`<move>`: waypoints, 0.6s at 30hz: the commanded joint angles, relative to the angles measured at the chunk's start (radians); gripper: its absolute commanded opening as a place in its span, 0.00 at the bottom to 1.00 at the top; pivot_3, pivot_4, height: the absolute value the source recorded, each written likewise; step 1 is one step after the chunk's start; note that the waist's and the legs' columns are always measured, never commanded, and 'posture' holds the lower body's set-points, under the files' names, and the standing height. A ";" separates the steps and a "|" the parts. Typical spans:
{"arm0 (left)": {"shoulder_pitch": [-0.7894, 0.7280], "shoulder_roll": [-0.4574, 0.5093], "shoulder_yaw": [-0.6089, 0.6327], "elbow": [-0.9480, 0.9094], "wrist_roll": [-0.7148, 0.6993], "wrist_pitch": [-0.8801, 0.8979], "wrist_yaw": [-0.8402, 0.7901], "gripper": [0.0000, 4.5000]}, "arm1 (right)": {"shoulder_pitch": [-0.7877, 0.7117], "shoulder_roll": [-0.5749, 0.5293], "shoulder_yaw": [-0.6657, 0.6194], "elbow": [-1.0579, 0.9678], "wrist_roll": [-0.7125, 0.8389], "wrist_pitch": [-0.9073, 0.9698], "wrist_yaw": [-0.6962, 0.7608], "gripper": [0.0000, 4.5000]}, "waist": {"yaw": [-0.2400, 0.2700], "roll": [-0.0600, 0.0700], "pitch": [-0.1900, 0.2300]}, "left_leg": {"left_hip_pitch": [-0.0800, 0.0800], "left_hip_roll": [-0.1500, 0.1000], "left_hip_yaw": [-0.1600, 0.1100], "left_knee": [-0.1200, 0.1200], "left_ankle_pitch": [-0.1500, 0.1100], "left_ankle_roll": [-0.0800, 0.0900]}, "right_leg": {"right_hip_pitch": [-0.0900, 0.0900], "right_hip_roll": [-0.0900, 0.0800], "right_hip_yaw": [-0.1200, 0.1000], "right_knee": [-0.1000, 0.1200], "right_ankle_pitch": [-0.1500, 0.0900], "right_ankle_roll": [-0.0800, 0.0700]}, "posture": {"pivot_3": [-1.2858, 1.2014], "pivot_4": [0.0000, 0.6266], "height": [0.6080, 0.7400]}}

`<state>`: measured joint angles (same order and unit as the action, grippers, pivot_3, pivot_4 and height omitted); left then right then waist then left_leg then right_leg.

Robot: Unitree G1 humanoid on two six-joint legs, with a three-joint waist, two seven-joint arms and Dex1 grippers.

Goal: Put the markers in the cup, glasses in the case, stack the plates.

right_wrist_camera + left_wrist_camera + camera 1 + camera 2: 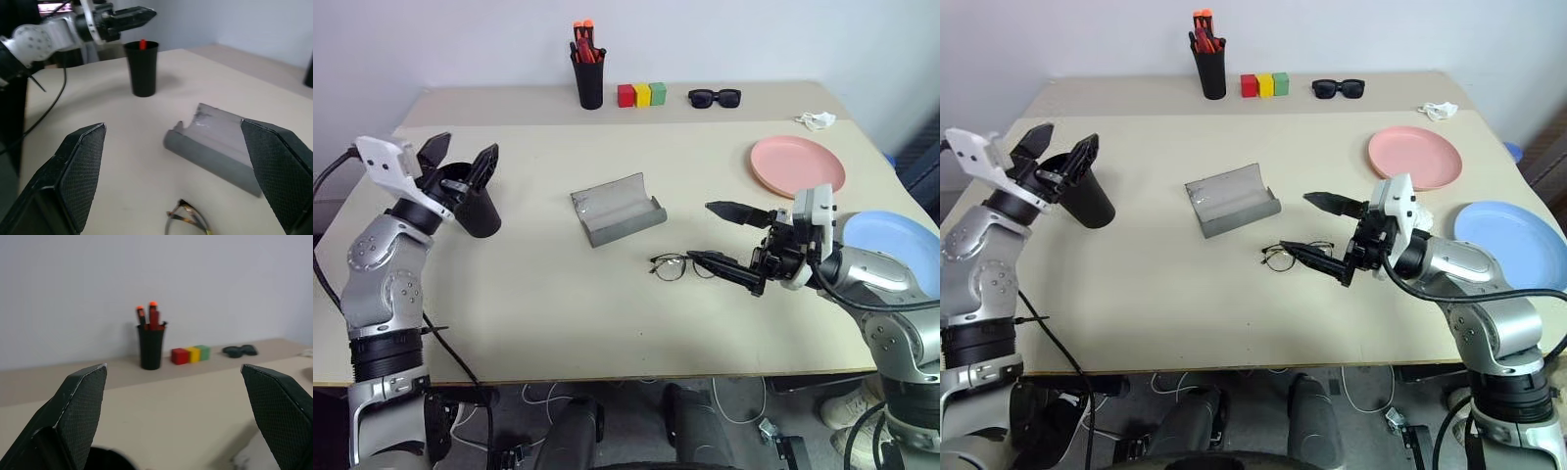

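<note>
Both tools are wide open and hold nothing. The left tool (pixel 460 160) hangs right over the cup (pixel 480 213), at the left of the worktop (pixel 529 313). A red tip pokes out of the cup in the right wrist view, so I think one marker (pixel 143 44) is inside. I cannot see the white marker; it may be down in the cup too.

The right tool (pixel 729 238) sits just beside the glasses (pixel 674 264), with one finger above them. The case (pixel 617 211) lies open just behind the glasses. So the glasses step looks like the one in hand. Next, the left tool should move over to the case, while the right tool stays open near the glasses.

The pink plate (pixel 797 164) and the blue plate (pixel 896 245) lie apart, not stacked. The right arm covers part of the blue plate.
</note>
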<state>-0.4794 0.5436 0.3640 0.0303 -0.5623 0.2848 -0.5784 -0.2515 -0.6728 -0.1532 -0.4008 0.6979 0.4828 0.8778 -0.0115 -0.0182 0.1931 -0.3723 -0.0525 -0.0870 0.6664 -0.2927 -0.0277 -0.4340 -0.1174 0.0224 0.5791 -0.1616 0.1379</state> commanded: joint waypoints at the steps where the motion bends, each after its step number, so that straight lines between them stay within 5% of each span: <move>1: -0.051 0.016 -0.092 -0.101 -0.057 0.102 -0.075 1.00 | -0.028 0.019 0.000 0.008 -0.030 -0.037 -0.020 1.00 | 0.001 0.000 0.000 | 0.000 0.000 0.000 0.000 0.000 0.000 | 0.000 0.000 0.000 0.000 0.000 0.000 | 0.52 0.24 1.00; 4: -0.103 -0.009 -0.171 -0.113 -0.077 0.199 -0.094 1.00 | -0.038 0.030 0.008 0.017 -0.046 -0.047 -0.025 1.00 | 0.003 0.000 0.000 | 0.000 0.000 0.000 0.000 0.000 0.000 | 0.000 0.000 0.000 0.000 0.000 0.000 | 0.52 0.24 1.00; 11: -0.273 -0.085 -0.437 0.133 0.149 0.218 -0.108 1.00 | 0.005 0.024 -0.008 0.000 -0.075 -0.069 -0.039 1.00 | 0.001 0.000 0.000 | 0.000 -0.001 0.000 0.000 0.000 0.000 | 0.001 0.000 0.000 0.000 0.000 0.000 | 0.52 0.24 1.00; 18: -0.366 -0.197 -0.469 0.386 0.187 0.192 -0.198 1.00 | 0.091 -0.010 -0.080 -0.048 -0.081 -0.070 -0.060 1.00 | 0.000 0.000 0.000 | 0.000 -0.001 0.000 0.000 0.000 0.000 | 0.001 0.000 0.000 -0.001 0.000 0.000 | 0.52 0.24 1.00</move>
<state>-0.8104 0.3443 -0.1047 0.3918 -0.3967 0.5130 -0.7331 -0.1673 -0.6752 -0.1911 -0.3969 0.6093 0.4302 0.8279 -0.0117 -0.0183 0.1933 -0.3724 -0.0530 -0.0870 0.6663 -0.2928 -0.0273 -0.4334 -0.1175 0.0224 0.5781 -0.1616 0.1380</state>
